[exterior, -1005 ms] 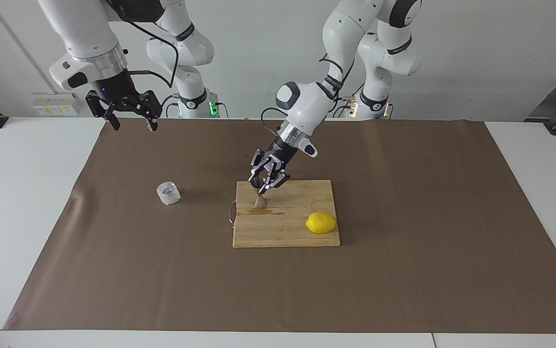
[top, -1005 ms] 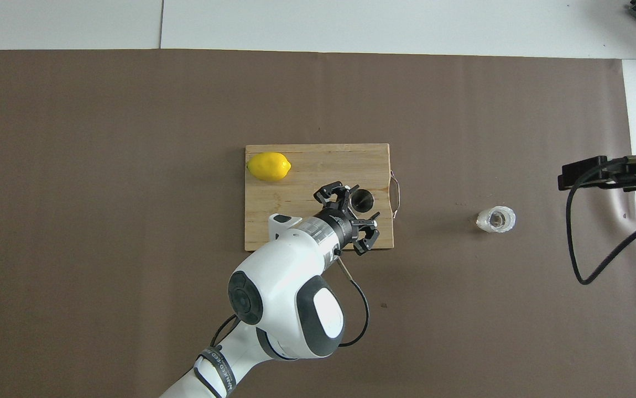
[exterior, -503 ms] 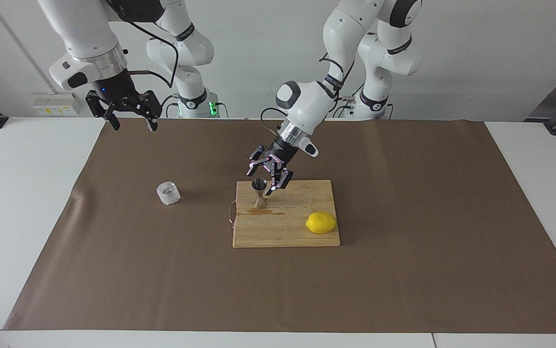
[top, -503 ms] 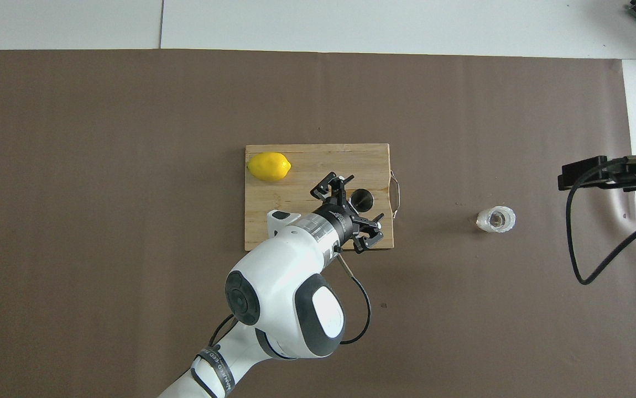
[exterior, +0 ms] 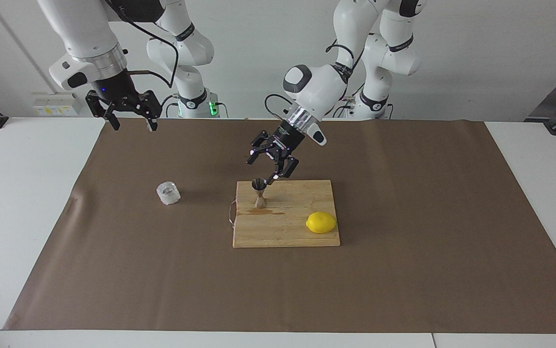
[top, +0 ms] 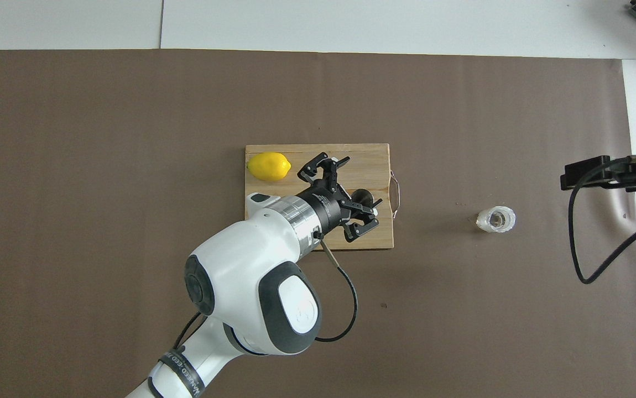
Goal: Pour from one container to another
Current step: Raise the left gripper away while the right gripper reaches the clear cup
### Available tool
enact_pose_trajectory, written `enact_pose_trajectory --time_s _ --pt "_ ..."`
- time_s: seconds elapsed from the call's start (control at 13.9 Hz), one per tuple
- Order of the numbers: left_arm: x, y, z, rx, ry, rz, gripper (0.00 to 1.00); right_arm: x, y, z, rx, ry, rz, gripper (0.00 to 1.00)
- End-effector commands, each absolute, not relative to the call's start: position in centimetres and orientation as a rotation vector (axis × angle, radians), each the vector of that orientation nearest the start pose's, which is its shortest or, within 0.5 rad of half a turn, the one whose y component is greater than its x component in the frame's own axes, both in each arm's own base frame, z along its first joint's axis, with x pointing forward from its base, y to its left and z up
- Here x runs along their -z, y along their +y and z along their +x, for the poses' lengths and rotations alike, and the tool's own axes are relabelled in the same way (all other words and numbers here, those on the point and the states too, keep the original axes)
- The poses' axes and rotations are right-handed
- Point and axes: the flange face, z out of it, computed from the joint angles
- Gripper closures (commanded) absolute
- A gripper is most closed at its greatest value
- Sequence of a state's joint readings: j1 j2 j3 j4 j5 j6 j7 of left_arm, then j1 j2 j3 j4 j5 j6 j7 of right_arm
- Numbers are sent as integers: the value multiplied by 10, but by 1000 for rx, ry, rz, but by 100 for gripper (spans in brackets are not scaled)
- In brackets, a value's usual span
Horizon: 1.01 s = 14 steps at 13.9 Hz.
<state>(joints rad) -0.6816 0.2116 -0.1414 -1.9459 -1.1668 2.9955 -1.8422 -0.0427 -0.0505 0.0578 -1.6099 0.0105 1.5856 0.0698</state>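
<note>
The steel hourglass jigger [exterior: 259,192] stands upright on the wooden board [exterior: 297,232], at the end toward the right arm; it also shows in the overhead view [top: 363,198]. My left gripper [exterior: 264,170] is open and empty, tilted, just above the jigger's rim and apart from it; in the overhead view [top: 354,190] it partly covers the jigger. The small frosted clear cup [exterior: 168,193] stands on the brown mat beside the board, toward the right arm's end, and shows in the overhead view too [top: 495,219]. My right gripper [exterior: 133,124] waits open, raised over the mat's edge near its base.
A yellow lemon [exterior: 321,222] lies on the board's corner toward the left arm's end, farther from the robots than the jigger. A wet stain [exterior: 264,211] marks the board at the jigger's foot. A metal handle is fixed to the board's end.
My left gripper has risen off the jigger, fingers open. The jigger stays standing on the board. The right arm has not moved.
</note>
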Motion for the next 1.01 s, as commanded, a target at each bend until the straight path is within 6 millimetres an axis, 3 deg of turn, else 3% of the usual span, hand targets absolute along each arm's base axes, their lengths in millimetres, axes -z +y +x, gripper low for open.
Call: enact_pose_trajectory --time_s 0.0,0.07,0.36,0.65,0.79,0.93 --pt "-460 -389 504 599 1957 1213 0 -641 -4 539 33 132 -3130 0" --pt "-467 -381 516 606 1947 1271 0 -640 -5 538 28 120 -3131 0" --pt "-508 -350 551 502 1874 1646 0 -629 -14 527 -41 -234 -3119 0" --pt "-547 -331 559 175 1769 2027 0 -581 -21 512 96 -628 -3084 0" --pt "-551 -328 557 19 1590 2257 0 -560 -21 509 113 -886 -3030 0" --pt "-553 -318 555 -29 1371 2435 0 -538 -23 510 92 -1156 -2937 0"
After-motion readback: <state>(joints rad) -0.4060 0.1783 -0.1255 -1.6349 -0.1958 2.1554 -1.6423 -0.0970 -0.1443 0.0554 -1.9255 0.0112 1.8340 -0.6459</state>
